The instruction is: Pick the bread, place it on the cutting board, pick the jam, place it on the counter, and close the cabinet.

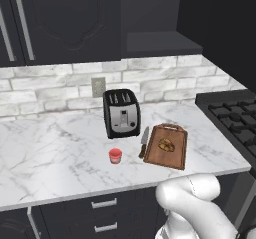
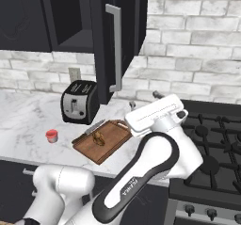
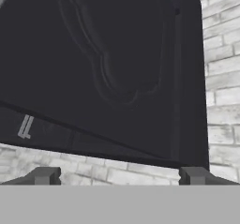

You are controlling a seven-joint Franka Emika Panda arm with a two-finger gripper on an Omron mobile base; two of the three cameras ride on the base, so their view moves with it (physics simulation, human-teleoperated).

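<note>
A kitchen corner with a white marble worktop (image 1: 60,153) veined in grey, backed by a pale brick wall. Dark drawers with silver handles sit below it.

Near the middle of the worktop lies a reddish-brown cutting board (image 1: 175,153), its handle cut-out at the far end. A small golden-brown bread roll (image 1: 166,145) rests on the board, roughly at its centre. A knife (image 1: 144,142) lies on the worktop just beside the board's left edge, parallel to it. A small red jam jar (image 1: 115,155) stands upright on the worktop to the left of the knife, apart from it. Behind the jar and board, a black and silver toaster (image 1: 121,113) stands against the wall, below a wall socket (image 1: 98,86).

To the right of the worktop is a black gas hob (image 2: 212,144).

Above the toaster hangs a dark wall cabinet (image 1: 65,20). In the right base view its door (image 2: 106,36) stands open, swung out towards the room, with its long silver bar handle (image 2: 114,50) vertical.

The white robot arm rises in front of the worktop, and its gripper (image 3: 117,175) is raised in front of the panelled face of the dark cabinet door. The two fingertips are spread wide apart with nothing between them.
</note>
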